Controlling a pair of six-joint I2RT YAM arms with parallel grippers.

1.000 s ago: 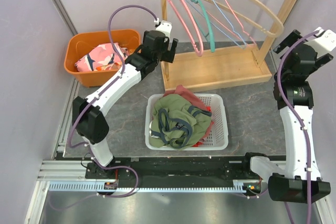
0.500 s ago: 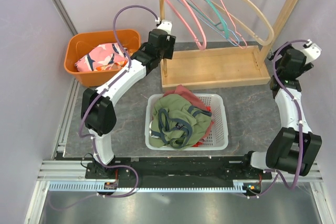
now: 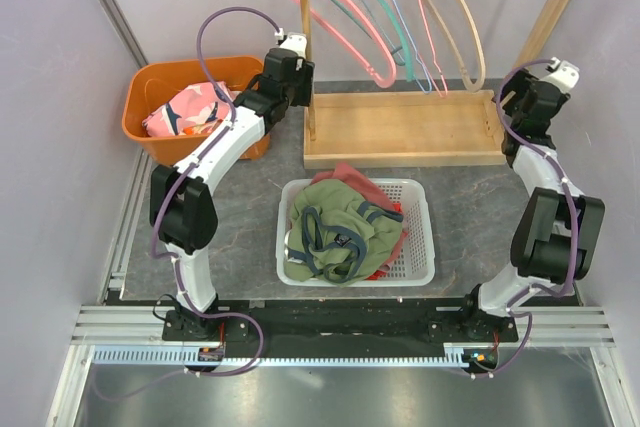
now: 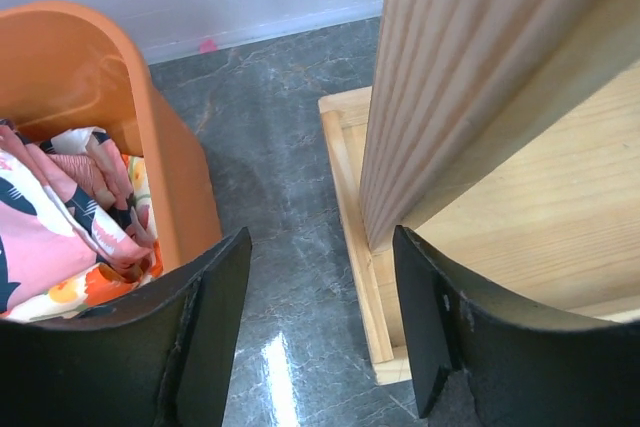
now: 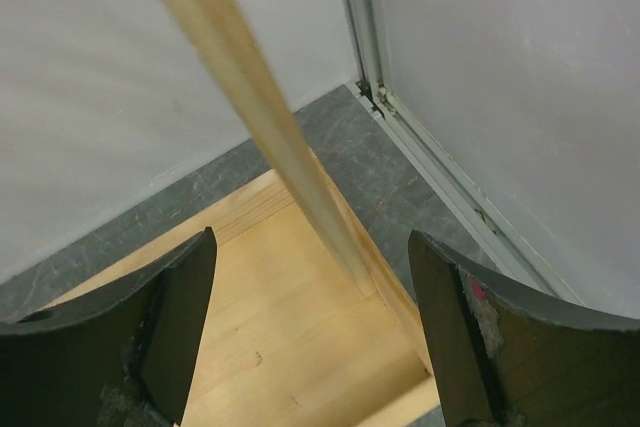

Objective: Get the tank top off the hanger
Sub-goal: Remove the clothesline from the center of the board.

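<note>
In the white basket [image 3: 424,243] on the tabletop [image 3: 470,212] lies the green tank top [image 3: 345,227], bunched up on a red cloth [image 3: 355,177]. Behind it, hangers [image 3: 352,39] hang on the wooden rack [image 3: 400,132]. The left tool [image 4: 322,239] is open beside the rack's left post [image 4: 450,77]. The right tool [image 5: 311,237] is open too, near the thin right post [image 5: 260,117]. Both hold nothing.
</note>
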